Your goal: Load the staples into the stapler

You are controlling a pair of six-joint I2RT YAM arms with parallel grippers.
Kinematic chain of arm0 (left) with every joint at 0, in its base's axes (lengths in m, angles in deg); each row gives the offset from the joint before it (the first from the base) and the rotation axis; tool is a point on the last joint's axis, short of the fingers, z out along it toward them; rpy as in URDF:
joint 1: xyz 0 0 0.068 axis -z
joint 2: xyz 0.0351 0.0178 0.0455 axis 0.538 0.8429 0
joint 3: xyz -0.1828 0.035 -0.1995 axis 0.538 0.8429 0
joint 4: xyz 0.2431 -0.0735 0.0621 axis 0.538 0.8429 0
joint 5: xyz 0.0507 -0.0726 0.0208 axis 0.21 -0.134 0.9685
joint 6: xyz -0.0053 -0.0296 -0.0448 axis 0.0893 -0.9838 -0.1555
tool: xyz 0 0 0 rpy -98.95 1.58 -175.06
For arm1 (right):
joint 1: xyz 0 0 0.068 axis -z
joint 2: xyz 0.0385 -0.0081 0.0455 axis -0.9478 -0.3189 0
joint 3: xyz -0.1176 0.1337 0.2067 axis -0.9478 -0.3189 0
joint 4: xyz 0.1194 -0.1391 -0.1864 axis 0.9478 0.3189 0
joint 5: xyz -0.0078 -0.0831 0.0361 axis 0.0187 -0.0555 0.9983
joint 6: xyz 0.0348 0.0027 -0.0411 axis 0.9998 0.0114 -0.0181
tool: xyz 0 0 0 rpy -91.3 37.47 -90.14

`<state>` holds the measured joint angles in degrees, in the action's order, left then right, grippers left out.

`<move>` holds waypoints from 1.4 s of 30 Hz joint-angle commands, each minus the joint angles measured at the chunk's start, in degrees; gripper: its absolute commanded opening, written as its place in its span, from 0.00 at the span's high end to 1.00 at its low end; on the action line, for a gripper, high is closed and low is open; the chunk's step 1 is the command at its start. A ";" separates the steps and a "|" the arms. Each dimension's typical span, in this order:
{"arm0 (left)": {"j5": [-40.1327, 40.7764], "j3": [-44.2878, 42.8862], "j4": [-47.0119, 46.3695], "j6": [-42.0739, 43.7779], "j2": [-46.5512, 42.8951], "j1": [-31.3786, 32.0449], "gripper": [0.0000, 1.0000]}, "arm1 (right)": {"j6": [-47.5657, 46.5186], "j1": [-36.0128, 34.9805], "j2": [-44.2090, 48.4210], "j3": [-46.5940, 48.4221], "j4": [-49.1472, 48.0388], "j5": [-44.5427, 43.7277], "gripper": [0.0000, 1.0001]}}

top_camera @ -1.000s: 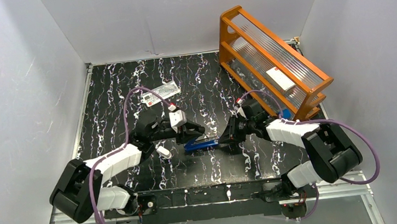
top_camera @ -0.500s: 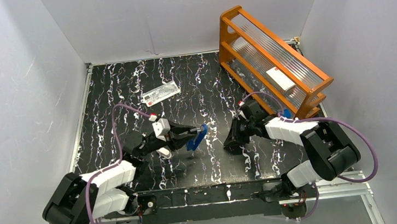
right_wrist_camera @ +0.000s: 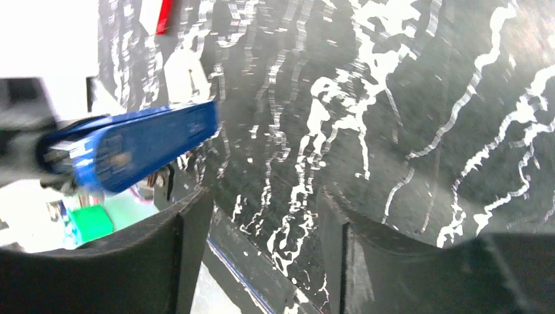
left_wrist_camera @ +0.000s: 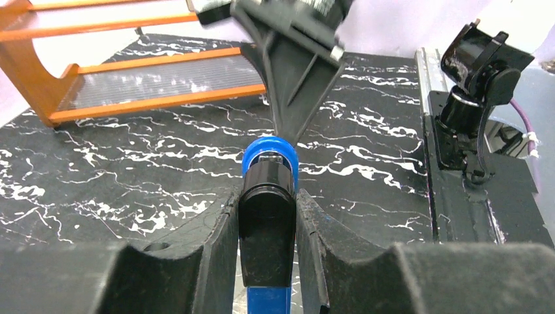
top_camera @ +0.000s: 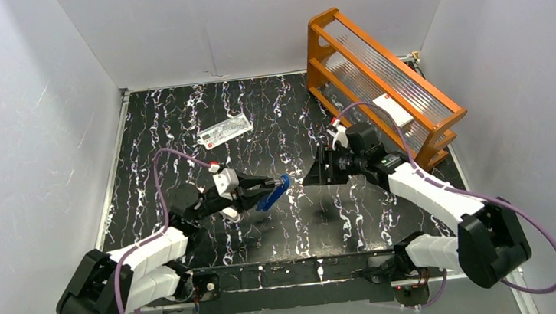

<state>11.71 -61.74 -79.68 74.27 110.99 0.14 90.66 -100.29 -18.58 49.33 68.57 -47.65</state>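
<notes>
Blue stapler (top_camera: 274,192) now hangs clear of the table (top_camera: 172,129), near centre, clamped in my left gripper (top_camera: 261,189). My right gripper (top_camera: 313,178) has let go and moved up, jaws apart and empty, free to fetch the refill.

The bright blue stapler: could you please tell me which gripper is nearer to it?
Left. The left gripper grips the bright blue stapler; the right gripper is open, apart from its free end.

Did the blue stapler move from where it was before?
Yes. The small bright blue stapler, clamped in the left gripper, has tipped up, its tip drifting left, away from the orange wooden rack.
</notes>
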 commanded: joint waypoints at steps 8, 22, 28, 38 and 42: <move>-5.97 -6.46 -0.15 1.86 2.48 -0.37 1.00 | -4.68 -0.17 1.17 9.22 -0.22 13.79 0.26; -9.75 -9.39 0.61 0.90 4.80 -0.36 1.00 | -2.40 -4.24 -5.25 10.72 -0.58 11.24 0.44; -8.63 -11.02 0.22 0.41 4.56 -0.54 1.00 | -0.11 -4.30 -6.95 8.09 -0.73 8.92 0.61; -7.60 -8.72 -23.27 -19.18 7.11 -7.55 1.00 | 5.42 -2.08 -5.39 -0.99 -15.00 14.57 0.84; -4.95 -7.22 -34.95 -28.92 9.53 -12.17 1.00 | 7.93 -0.04 -2.11 -3.89 -18.73 15.82 0.91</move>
<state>-0.16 -68.10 -91.33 57.72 120.32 -7.51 98.66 -101.34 -23.98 48.90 54.64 -33.49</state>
